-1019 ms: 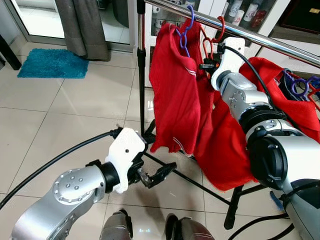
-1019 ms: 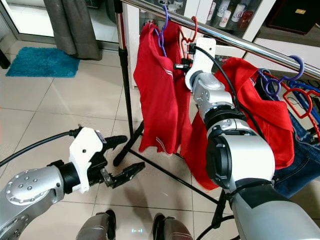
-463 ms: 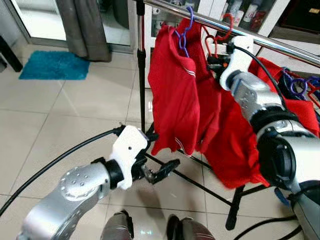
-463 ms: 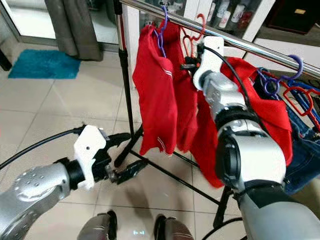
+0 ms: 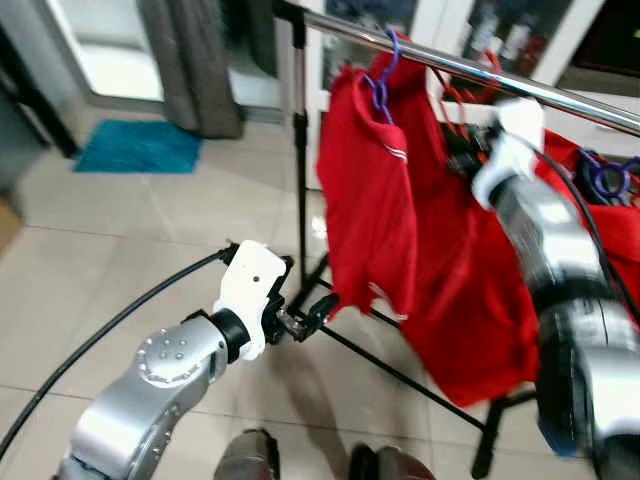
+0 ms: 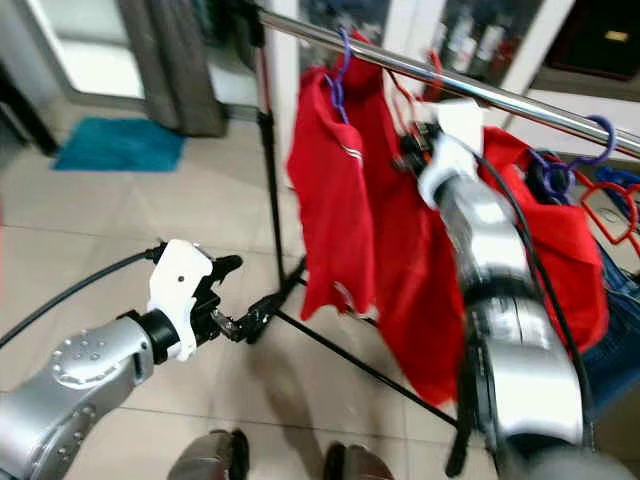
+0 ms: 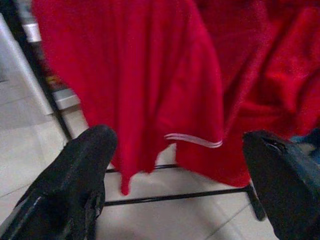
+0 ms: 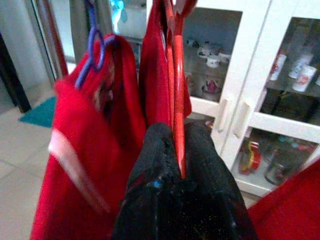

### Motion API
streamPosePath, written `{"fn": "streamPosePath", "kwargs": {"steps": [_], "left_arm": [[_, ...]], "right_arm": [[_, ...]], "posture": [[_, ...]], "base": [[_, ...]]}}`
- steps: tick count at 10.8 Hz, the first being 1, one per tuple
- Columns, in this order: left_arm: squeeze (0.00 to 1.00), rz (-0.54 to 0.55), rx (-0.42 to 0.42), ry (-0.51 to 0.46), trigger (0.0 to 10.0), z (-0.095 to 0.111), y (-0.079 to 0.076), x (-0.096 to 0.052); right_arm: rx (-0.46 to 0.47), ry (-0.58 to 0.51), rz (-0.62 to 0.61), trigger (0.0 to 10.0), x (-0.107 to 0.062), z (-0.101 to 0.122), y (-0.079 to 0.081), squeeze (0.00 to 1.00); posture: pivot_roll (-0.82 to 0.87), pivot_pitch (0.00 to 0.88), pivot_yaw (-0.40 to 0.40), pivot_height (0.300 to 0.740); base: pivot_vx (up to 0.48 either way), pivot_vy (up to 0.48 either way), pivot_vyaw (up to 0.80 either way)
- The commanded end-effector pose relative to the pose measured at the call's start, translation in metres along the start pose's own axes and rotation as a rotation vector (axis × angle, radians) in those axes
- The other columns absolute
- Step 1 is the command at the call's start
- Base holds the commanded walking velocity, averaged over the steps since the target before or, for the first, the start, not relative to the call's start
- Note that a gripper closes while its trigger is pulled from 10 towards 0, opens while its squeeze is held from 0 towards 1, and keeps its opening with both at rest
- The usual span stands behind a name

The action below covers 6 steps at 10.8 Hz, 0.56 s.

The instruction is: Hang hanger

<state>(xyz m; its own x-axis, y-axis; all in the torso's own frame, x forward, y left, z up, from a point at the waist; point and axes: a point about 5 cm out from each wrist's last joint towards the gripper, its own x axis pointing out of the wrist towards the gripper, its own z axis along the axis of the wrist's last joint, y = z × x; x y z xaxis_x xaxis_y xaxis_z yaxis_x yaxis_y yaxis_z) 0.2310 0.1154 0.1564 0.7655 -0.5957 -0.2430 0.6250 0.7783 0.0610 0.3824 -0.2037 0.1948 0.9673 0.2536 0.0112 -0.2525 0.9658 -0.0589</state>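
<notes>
Right wrist view: our right gripper (image 8: 177, 165) is clamped on the red hanger (image 8: 176, 75), fingers pinching its wire.
Hanger place: up by the steel rail (image 5: 480, 70), hook seemingly over it; blur hides contact.
Left gripper (image 7: 182, 150): fingers spread wide, empty, near red shirt (image 5: 370, 200).
Writing: none we can read.

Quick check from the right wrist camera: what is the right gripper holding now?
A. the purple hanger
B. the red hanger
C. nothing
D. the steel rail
B. In the right wrist view the right gripper has its black fingers closed on the red hanger, which carries a red shirt; the purple hanger hangs apart, beside it.
</notes>
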Motion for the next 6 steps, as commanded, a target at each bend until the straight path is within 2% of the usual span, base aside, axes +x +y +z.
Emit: {"fn": "streamPosePath", "kwargs": {"steps": [1, 2, 3, 4, 5, 6], "left_arm": [[0.0, 0.047, 0.01, -0.02, 10.0, -0.002, 0.002, 0.003], [0.0, 0.101, 0.005, -0.057, 10.0, -0.002, 0.005, 0.007], [0.0, 0.127, 0.01, -0.063, 10.0, -0.004, 0.006, 0.008], [0.0, 0.138, 0.019, -0.044, 10.0, -0.009, 0.005, 0.008], [0.0, 0.204, 0.002, -0.032, 10.0, -0.017, 0.009, 0.004], [0.0, 0.277, -0.021, -0.019, 10.0, -0.026, 0.013, -0.001]], "right_arm": [[-0.042, -0.036, -0.001, 0.0, -0.009, 0.011, 0.0, 0.0], [-0.064, -0.022, -0.005, 0.0, -0.028, 0.001, 0.005, 0.0], [-0.084, -0.015, -0.016, 0.0, -0.044, -0.006, 0.009, 0.0], [-0.085, -0.012, -0.034, 0.0, -0.067, -0.013, 0.016, 0.0], [-0.121, 0.02, -0.048, 0.0, -0.09, -0.024, 0.026, 0.0], [-0.095, 0.048, -0.077, 0.0, -0.108, -0.033, 0.032, 0.0]], "posture": [[0.09, 0.039, 0.0, 0.74], [0.08, 0.033, 0.007, 0.74], [0.08, 0.024, 0.005, 0.74], [0.07, 0.016, 0.0, 0.74], [0.06, 0.009, -0.007, 0.74], [0.05, 0.006, -0.012, 0.74]], "base": [[0.0, 0.0, 0.0], [0.0, 0.0, 0.0], [0.0, 0.0, 0.0], [0.0, 0.0, 0.0], [0.0, 0.0, 0.0], [0.0, 0.0, 0.0]]}}
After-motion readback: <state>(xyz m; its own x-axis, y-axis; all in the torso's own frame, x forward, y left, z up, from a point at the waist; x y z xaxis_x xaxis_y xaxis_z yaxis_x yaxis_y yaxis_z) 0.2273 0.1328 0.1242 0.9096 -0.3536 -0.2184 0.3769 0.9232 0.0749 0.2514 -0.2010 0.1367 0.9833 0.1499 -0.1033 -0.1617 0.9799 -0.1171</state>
